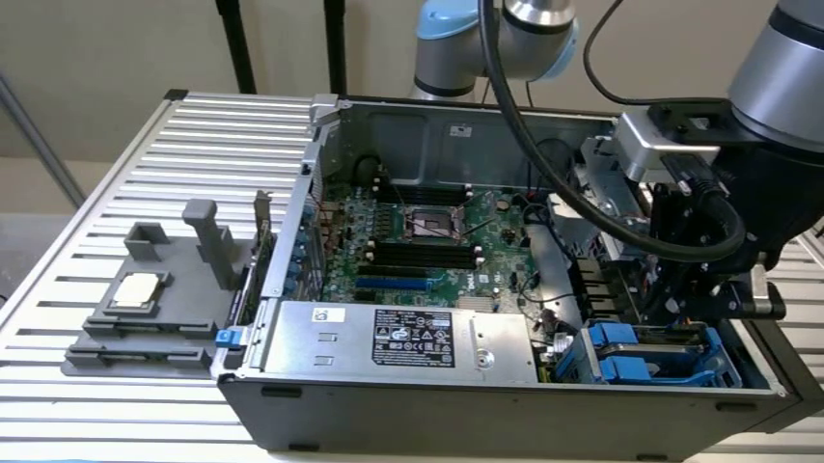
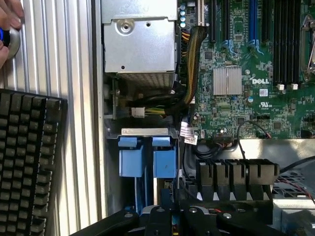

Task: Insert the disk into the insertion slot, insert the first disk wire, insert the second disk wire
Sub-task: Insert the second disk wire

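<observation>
At the case's front corner on the exterior view's right sits the insertion slot (image 1: pixel 616 355), a grey cage with blue rails and tabs (image 2: pixel 147 158). My gripper (image 1: pixel 689 313) reaches down into its open top. In the wrist view the gripper (image 2: pixel 165 215) has its black fingers drawn together on a small cable connector at the cage's edge. I take this connector for the end of a disk wire.
The silver power-supply box (image 1: pixel 399 338) lies beside the cage, with a cable bundle (image 2: pixel 189 73) between it and the motherboard (image 1: pixel 425 241). A grey fixture (image 1: pixel 154 299) holding a chip stands outside the case. A person's hand (image 2: pixel 7 24) and a black keyboard (image 2: pixel 24 162) are nearby.
</observation>
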Controlling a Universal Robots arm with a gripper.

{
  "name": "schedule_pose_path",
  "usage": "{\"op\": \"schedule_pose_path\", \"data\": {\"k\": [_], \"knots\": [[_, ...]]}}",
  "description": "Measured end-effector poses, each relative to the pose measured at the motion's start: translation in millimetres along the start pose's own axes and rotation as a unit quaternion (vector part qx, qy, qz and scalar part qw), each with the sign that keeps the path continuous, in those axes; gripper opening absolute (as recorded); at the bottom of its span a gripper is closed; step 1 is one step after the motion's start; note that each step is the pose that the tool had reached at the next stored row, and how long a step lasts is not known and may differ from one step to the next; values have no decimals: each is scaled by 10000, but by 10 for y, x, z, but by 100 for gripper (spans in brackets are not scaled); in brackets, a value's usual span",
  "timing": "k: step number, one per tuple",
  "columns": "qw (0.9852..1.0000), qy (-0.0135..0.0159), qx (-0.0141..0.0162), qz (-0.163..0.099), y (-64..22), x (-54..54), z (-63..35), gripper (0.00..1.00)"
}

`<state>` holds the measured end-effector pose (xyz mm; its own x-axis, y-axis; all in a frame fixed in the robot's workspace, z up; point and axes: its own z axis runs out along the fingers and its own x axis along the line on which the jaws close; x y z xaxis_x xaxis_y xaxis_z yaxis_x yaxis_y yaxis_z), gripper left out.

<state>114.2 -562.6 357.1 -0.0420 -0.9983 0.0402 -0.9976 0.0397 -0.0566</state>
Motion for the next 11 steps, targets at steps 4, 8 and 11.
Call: {"op": "schedule_pose_path", "data": {"k": [4, 8, 11], "knots": [[10000, -22, 11, -28, 3, 4, 66, 16], [10000, -41, 28, -54, 5, 14, 101, 16], [10000, -52, 36, -73, 5, 28, 115, 16]]}}
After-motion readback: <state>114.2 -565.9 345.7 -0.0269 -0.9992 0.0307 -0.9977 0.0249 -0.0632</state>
